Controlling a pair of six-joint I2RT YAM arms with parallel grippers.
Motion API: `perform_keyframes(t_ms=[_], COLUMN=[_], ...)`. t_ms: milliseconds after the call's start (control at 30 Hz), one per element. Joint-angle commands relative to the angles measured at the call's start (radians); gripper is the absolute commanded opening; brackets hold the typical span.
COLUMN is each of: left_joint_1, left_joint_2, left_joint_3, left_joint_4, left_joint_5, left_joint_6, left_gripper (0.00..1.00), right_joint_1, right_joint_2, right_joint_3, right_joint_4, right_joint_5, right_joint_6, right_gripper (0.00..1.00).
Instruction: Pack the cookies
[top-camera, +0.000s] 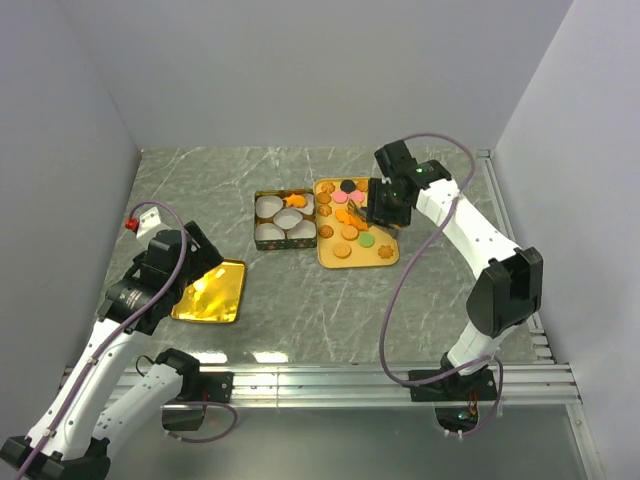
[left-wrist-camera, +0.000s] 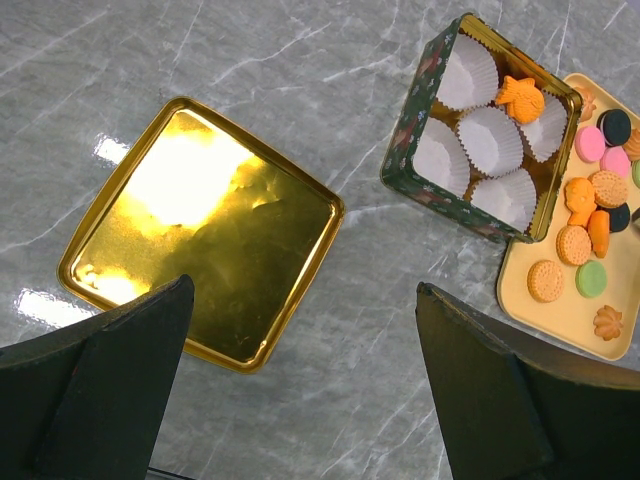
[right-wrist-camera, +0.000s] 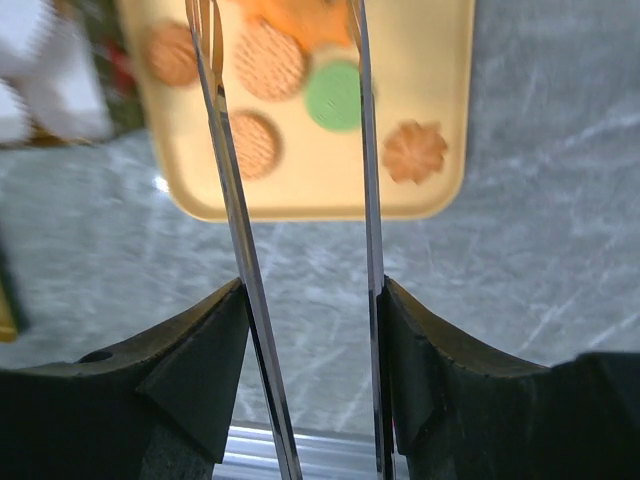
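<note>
The cookies (top-camera: 350, 228) lie spread on a pale yellow tray (top-camera: 385, 258): orange, pink, green and black rounds and flower shapes. One orange cookie (left-wrist-camera: 520, 98) sits in a paper cup inside the green tin (top-camera: 286, 221). My right gripper (right-wrist-camera: 312, 290) holds metal tongs (right-wrist-camera: 227, 170). Their two blades stand apart and reach over the tray toward an orange cookie (right-wrist-camera: 300, 12) at the top edge; the blade tips are cut off. A green cookie (right-wrist-camera: 335, 95) lies just beside the right blade. My left gripper (left-wrist-camera: 305, 290) hangs open above the table beside the gold lid (left-wrist-camera: 200, 225).
The tin (left-wrist-camera: 400, 150) holds several white paper cups (left-wrist-camera: 490, 140) and stands against the tray's left side. The gold lid (top-camera: 210, 292) lies inside-up at front left. An aluminium rail (top-camera: 400, 380) runs along the near table edge, and grey walls enclose the table.
</note>
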Motion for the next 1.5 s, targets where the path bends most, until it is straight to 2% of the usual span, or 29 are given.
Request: perform_keyframes(t_ms=[0, 833, 1033, 1133, 1167, 1467], left_joint_1=[0.005, 0.005, 0.005, 0.005, 0.005, 0.005], left_joint_2=[-0.006, -0.018, -0.02, -0.018, -0.02, -0.014], left_joint_3=[0.009, 0.009, 0.011, 0.009, 0.011, 0.011], left_joint_4=[0.012, 0.011, 0.012, 0.011, 0.012, 0.014], left_joint_5=[-0.011, -0.018, -0.014, -0.016, -0.016, -0.011], left_joint_6=[0.0, -0.002, 0.0, -0.002, -0.002, 0.002], left_gripper=[0.99, 0.99, 0.99, 0.99, 0.99, 0.99], right_joint_1=[-0.008, -0.004, 0.001, 0.001, 0.001, 0.001], right_joint_2=[-0.037, 0.107, 0.125, 0.121, 0.121, 0.096], right_joint_3=[-0.058, -0.011, 0.003, -0.005, -0.008, 0.001], right_joint_4=[0.051, 0.057, 0.054, 0.057, 0.056, 0.045], right_joint_5=[0.027, 0.024, 0.028, 0.022, 0.021, 0.019], right_joint_6=[-0.019, -0.019, -0.012, -0.01, -0.007, -0.01], right_gripper=[0.59, 0.58, 0.54, 0.5, 0.44, 0.2])
